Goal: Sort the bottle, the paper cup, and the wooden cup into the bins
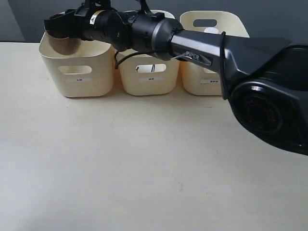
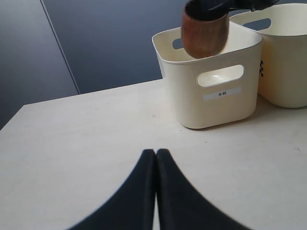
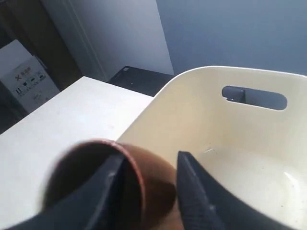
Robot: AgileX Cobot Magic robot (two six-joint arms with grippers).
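Pale worktop (image 1: 144,168) runs back to a dark blue-grey wall (image 2: 96,43), with three cream bins (image 1: 149,79) in a row at its far edge. The right arm (image 1: 202,48) stretches across from the right, over the middle bin, so the right end effector (image 1: 62,24) hangs above the leftmost bin (image 1: 77,79).

The wooden cup (image 2: 205,34) hangs from its grip, mouth up. Its axis is near upright and its base is already below the bin's rim, so the way on is straight down. The jaws are closed on the cup's rim, one finger inside and one outside with the wall pinched between, so the cup is still held.

The left end effector (image 2: 156,152) rests low over the near worktop, fingers pressed together and holding nothing. It faces the same bin but is well apart from it.
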